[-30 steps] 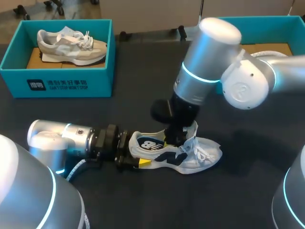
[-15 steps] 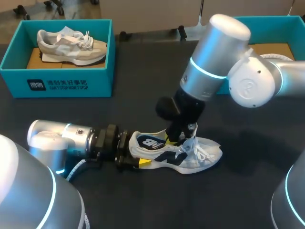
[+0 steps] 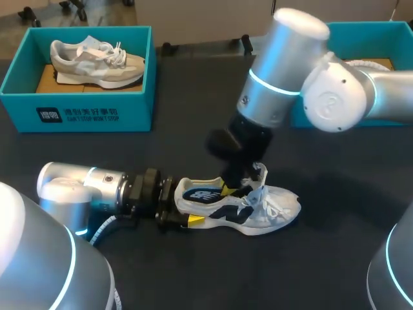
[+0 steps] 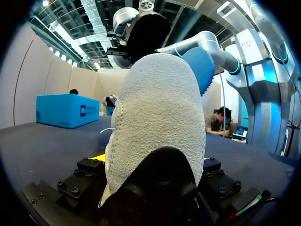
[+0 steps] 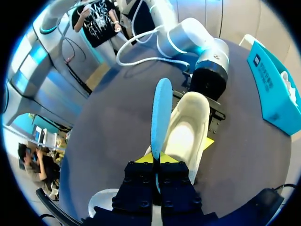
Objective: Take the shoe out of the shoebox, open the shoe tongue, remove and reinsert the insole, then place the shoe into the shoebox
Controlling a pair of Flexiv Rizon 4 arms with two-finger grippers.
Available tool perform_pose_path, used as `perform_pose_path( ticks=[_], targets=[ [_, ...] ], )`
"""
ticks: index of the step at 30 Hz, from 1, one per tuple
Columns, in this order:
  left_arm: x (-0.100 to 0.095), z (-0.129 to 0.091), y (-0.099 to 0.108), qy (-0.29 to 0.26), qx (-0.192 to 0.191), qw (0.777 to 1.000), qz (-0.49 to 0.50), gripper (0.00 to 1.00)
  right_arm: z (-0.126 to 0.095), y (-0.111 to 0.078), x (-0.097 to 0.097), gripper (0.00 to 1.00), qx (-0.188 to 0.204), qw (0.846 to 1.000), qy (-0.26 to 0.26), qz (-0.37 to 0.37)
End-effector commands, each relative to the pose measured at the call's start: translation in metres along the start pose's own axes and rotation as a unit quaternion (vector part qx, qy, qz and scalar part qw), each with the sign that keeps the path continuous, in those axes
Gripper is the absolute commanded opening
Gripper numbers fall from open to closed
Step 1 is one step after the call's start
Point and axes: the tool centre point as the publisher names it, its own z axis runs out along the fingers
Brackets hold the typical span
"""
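While the white and navy shoe [image 3: 248, 208] lies on its sole on the dark table [image 3: 193, 274], toe to the right, the left claw [image 3: 184, 206] is clamped on its heel from both sides. The right claw [image 5: 156, 162] hangs just above the shoe's opening, its fingers pinched together on the blue insole [image 5: 161, 110], which stands on edge over the shoe's pale inside. A teal shoebox [image 3: 368, 27] sits well apart, at the far right.

the shoe [image 3: 261, 210] is white and pale grey with navy side markings. the insole [image 5: 161, 113] is light blue. the shoebox [image 3: 77, 113] is teal with black print; the second shoe [image 3: 97, 61] is beige. the worktop [image 3: 193, 129] is dark grey. the fingers [image 5: 173, 159] are yellow-tipped. the right arm [image 3: 284, 71] is silver with a cyan ring.
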Motion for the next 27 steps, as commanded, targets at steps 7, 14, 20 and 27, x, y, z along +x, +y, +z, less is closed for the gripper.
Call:
perform_pose_path(
  ticks=[7, 14, 20, 27],
  targets=[
    [-0.002, -0.001, 0.009, -0.001, 0.005, 1.000, 0.000, 0.00, 0.006, 0.023, -0.019, 0.00, 0.033, 0.999, 0.022, -0.015],
    [-0.002, -0.001, 0.009, -0.001, 0.005, 1.000, 0.000, 0.00, 0.004, 0.026, -0.029, 0.23, 0.049, 0.999, 0.023, 0.006],
    [-0.002, -0.001, 0.009, -0.001, 0.005, 1.000, 0.000, 0.00, -0.001, 0.024, -0.032, 0.38, 0.057, 0.998, 0.013, 0.026],
    [-0.002, -0.001, 0.009, -0.001, 0.005, 1.000, 0.000, 0.00, -0.019, 0.018, -0.019, 0.40, 0.051, 0.997, -0.009, 0.052]
  ],
)
